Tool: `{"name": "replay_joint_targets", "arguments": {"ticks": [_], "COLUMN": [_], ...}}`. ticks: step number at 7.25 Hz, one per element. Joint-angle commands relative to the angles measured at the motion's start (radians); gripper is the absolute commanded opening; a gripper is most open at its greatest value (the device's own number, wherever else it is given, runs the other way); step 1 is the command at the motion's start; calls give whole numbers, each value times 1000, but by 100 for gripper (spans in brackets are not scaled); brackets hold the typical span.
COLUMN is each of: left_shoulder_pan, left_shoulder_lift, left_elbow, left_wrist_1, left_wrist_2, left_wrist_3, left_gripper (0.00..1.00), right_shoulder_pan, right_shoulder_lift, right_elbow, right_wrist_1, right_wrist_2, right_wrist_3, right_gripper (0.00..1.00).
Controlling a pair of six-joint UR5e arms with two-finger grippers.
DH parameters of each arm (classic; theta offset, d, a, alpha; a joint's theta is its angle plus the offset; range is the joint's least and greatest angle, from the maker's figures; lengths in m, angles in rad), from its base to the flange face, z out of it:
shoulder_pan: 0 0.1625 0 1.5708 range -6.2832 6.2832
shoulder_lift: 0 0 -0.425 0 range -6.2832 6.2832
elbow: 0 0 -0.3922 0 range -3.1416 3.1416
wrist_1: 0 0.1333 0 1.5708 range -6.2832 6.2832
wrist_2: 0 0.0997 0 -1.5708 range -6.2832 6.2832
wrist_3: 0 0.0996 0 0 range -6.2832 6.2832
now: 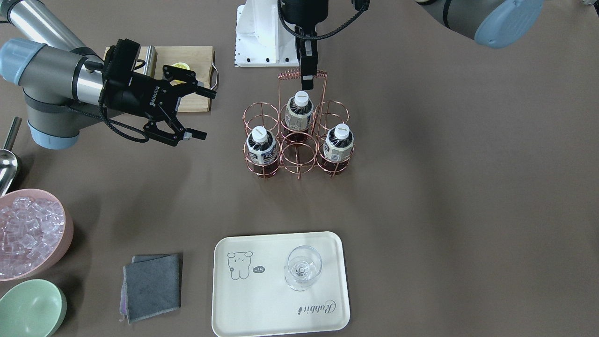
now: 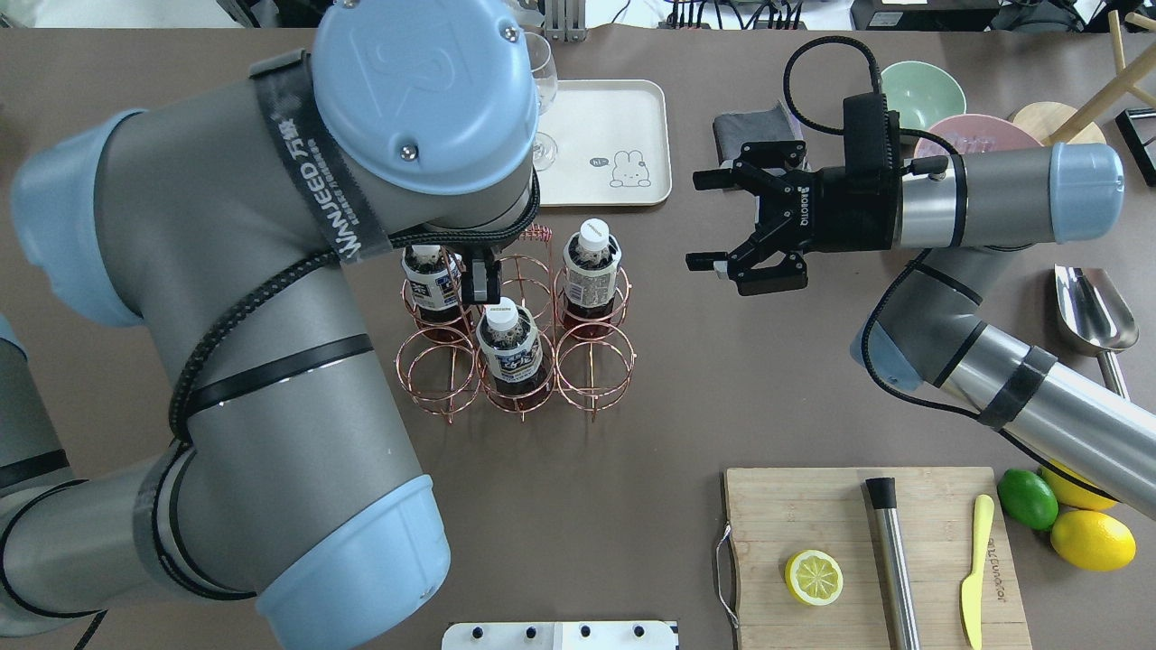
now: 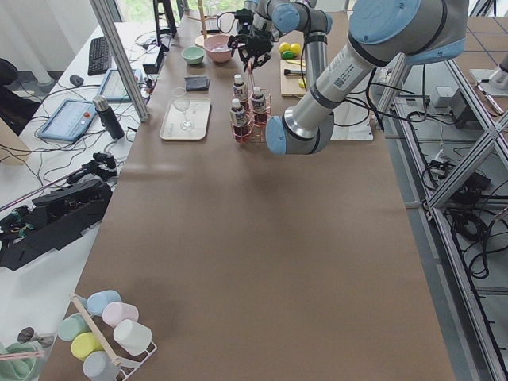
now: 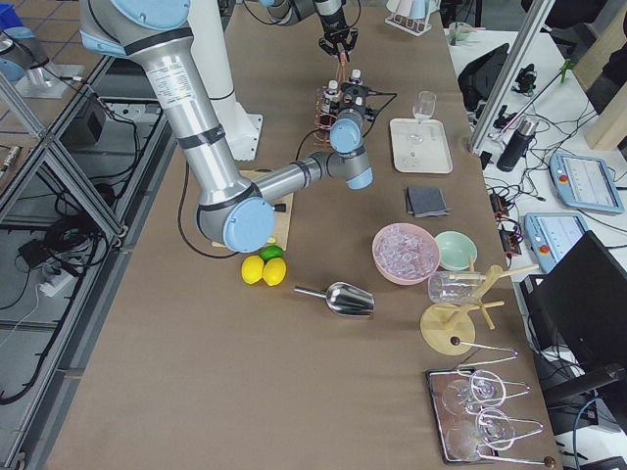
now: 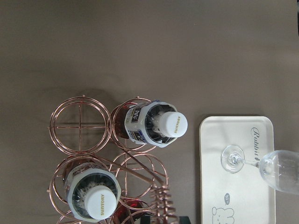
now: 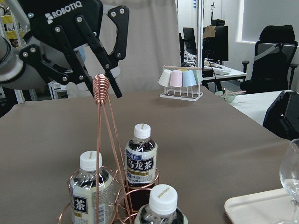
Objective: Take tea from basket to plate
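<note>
The copper wire basket (image 1: pixel 295 157) stands mid-table with three tea bottles (image 1: pixel 299 111) (image 1: pixel 262 146) (image 1: pixel 338 142) in its ring cells; they also show in the overhead view (image 2: pixel 510 348). My left gripper (image 1: pixel 308 85) hangs straight down over the basket and looks shut on its coil-wrapped handle (image 6: pixel 102 86). My right gripper (image 1: pixel 197 113) is open and empty, level with the bottles and well to the basket's side (image 2: pixel 709 221). The cream plate (image 1: pixel 262 299) lies beyond the basket, with a clear stemmed glass (image 1: pixel 303 267) standing on it.
A wooden cutting board (image 2: pixel 795 515) holds a lemon half (image 2: pixel 813 578), a steel rod and a yellow knife. Whole lemons and a lime (image 2: pixel 1028 498) lie beside it. A pink ice bowl (image 1: pixel 32 234), green bowl (image 1: pixel 30 306), grey cloth (image 1: pixel 152 285) and scoop (image 2: pixel 1093 311) lie nearby.
</note>
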Motion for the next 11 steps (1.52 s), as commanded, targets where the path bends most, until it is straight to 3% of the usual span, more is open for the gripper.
{"name": "replay_joint_targets", "arguments": {"ticks": [1,4,11], "left_shoulder_pan": [-1,1,1], "left_shoulder_lift": [1,9,18], "left_elbow": [5,6,9], "left_wrist_1": [-4,-6,-9], "left_wrist_2": [13,13,13], "left_wrist_3": [0,0,2], "left_gripper": [0,0,0], "right_shoulder_pan": [-45,-120,-154], "right_shoulder_lift": [7,16,133], "right_elbow": [-15,-31,-137], "right_wrist_1": [-2,-25,-86], "right_wrist_2": [-27,-100,-156], "right_wrist_3": [-10,-43,-104], "right_gripper": [99,99,99]}}
